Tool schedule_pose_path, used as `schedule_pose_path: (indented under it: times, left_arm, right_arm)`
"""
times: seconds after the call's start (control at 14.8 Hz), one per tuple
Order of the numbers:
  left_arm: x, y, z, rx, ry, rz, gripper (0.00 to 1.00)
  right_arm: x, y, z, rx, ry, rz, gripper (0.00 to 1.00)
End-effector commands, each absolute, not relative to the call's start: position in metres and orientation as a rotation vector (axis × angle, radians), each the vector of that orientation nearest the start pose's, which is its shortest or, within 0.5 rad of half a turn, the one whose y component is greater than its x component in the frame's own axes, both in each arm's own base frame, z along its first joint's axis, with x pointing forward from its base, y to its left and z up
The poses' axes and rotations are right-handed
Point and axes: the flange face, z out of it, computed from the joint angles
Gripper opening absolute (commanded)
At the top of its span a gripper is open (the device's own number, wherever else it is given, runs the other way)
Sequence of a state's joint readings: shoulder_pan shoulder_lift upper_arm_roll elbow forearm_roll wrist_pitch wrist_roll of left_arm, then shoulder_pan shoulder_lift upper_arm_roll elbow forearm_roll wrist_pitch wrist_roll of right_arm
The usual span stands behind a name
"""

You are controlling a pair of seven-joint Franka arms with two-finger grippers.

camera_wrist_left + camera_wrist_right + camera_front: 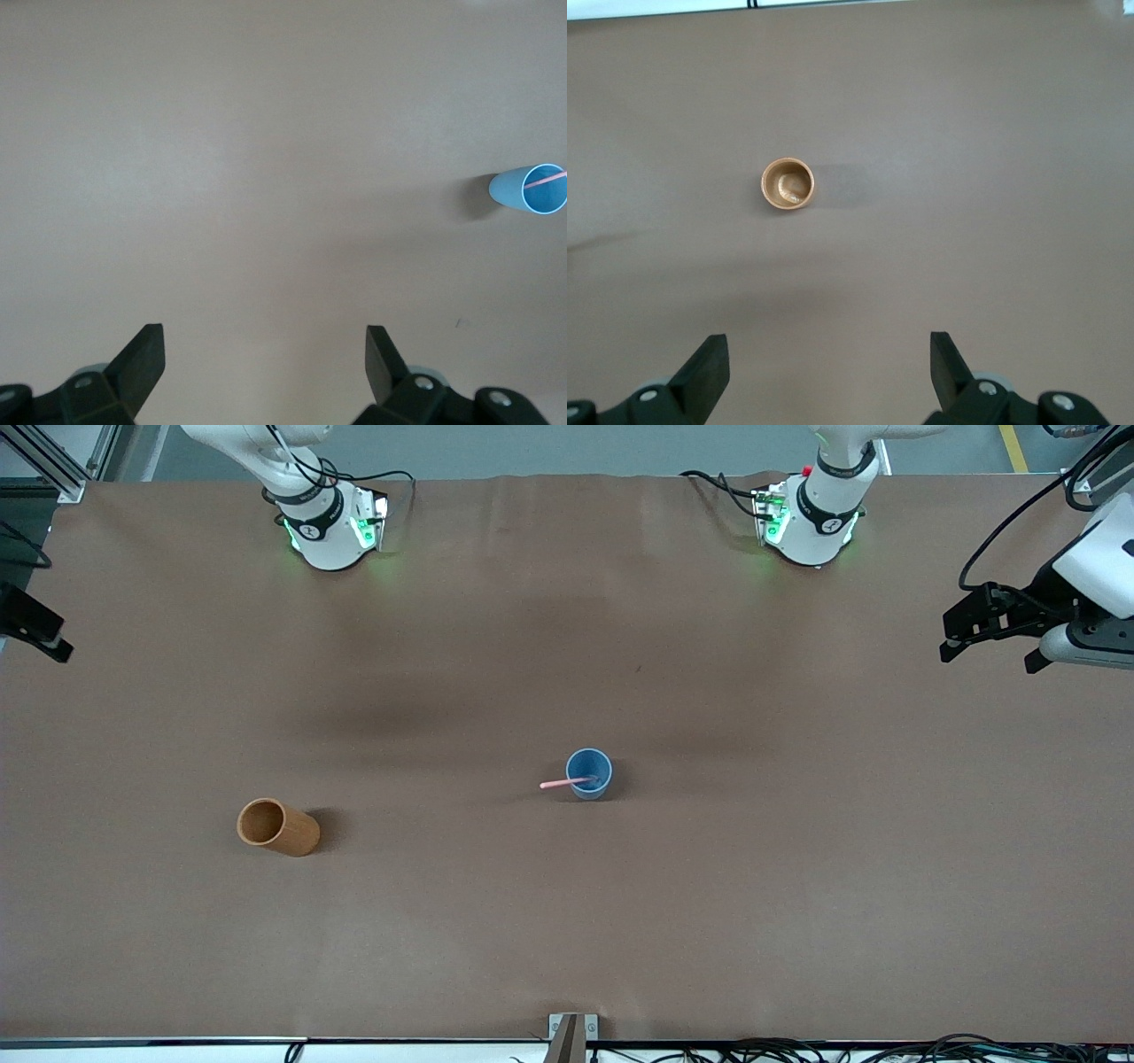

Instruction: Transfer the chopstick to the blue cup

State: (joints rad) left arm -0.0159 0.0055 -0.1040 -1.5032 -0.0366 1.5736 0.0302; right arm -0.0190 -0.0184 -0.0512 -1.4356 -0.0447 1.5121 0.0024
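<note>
The blue cup point(588, 772) stands upright near the middle of the table. A pink chopstick point(565, 783) rests in it, leaning over the rim toward the right arm's end. The left wrist view shows the cup point(512, 188) with the chopstick point(545, 181) across its mouth. My left gripper point(990, 655) is open and empty, up over the left arm's end of the table; its jaws point(264, 341) stand wide over bare cloth. My right gripper point(40, 633) is open and empty at the right arm's end, and the right wrist view point(828, 350) shows its jaws wide apart.
An orange-brown cup point(277, 827) stands toward the right arm's end, nearer the front camera than the blue cup; it shows empty in the right wrist view point(788, 184). Brown cloth point(567, 921) covers the table. Cables lie along the front edge.
</note>
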Motion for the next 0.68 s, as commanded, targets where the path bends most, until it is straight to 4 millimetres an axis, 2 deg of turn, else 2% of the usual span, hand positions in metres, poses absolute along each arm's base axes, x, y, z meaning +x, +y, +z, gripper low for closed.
schedule_pose_path:
  times: [0.0,0.27,0.61]
  left_arm:
    - [0.549,-0.071,0.660,-3.172,0.224,-0.107,1.00]
    - [0.549,-0.071,0.660,-3.172,0.224,-0.107,1.00]
    - [0.549,-0.071,0.660,-3.172,0.224,-0.107,1.00]
  right_arm:
    - [0.547,-0.043,0.686,-3.151,0.062,-0.113,1.00]
    - [0.540,-0.047,0.676,-3.136,0.069,0.004,1.00]
    - [0.540,-0.044,0.672,-3.135,0.054,0.014,1.00]
